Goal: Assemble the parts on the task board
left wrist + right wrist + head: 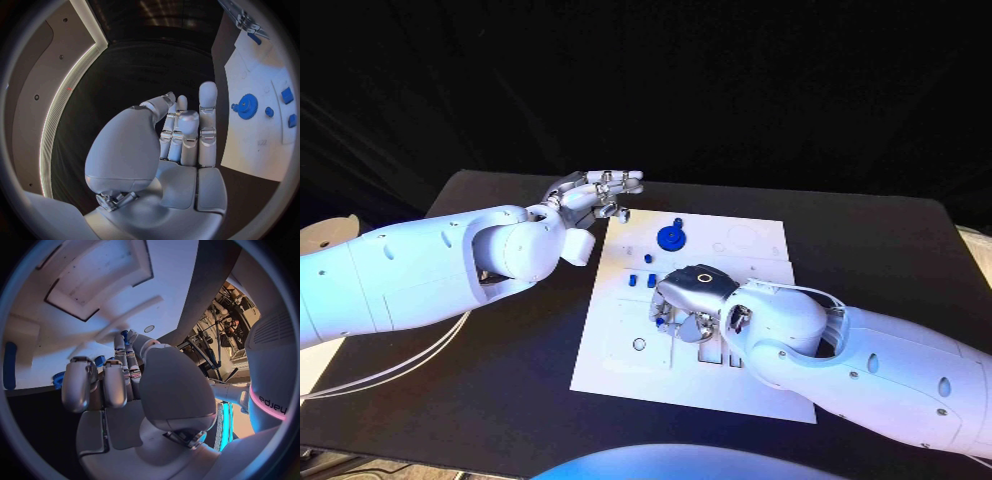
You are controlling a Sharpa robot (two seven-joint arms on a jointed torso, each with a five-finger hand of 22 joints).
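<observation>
Head view: right hand [687, 305] pinches a small blue part [661, 322], its orientation unclear; left hand [596, 195] empty, fingers apart.

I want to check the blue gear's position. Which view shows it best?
The head view: the blue gear lies unobstructed on the task board, seen from above. The left wrist view shows it clearly but at the bent edge. In the right wrist view, fingers hide most of it.

A black table [877, 240] stands before dark drapery; a lit strip [59, 107] edges a wall panel.
</observation>
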